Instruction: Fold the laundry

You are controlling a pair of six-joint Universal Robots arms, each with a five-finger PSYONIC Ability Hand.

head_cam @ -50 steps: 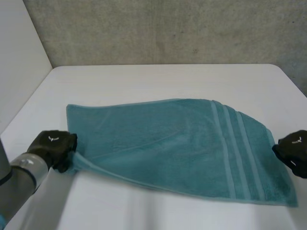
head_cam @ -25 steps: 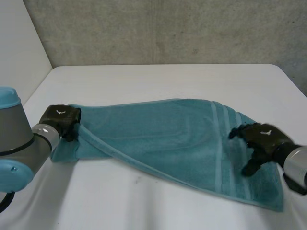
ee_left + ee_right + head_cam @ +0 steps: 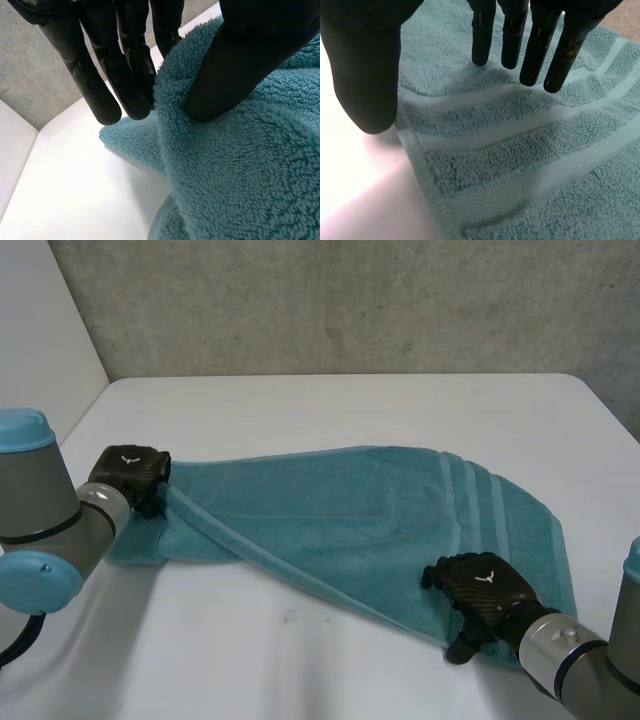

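As you look from the near side of the table (image 3: pixel 300 660), the right hand (image 3: pixel 482 592) comes first. It is over the near edge of the towel (image 3: pixel 350 510), at the end with the pale stripes (image 3: pixel 470 500). Its fingers (image 3: pixel 535 45) are straight and its thumb stands apart over the bare table just beside the hem, so this hand is released and holds nothing. I cannot tell if the fingertips touch the cloth.

Behind it, the towel lies across the middle of the table, mostly flat. One long raised fold runs from the right hand slantwise to the other end. That end is bunched and a little lifted.

There you have the left hand (image 3: pixel 130 475). In its wrist view the thumb (image 3: pixel 235 65) presses a thick roll of the cloth against the fingers, so it is grasping the towel at the edge of this end.

I judge the towel to be soft, thick and limp, and rather light. It will not keep any shape by itself, and it will sag and drag on the table between your two holds. The loops are rough, so it should not slip from a firm pinch. For the right hand, the best place looks to be the hemmed corner near the stripes, where the cloth is flatter and thinner. Take one layer only, thumb under and fingers on top.

Farther away are the bare half of the table and the grey wall (image 3: pixel 350 300).
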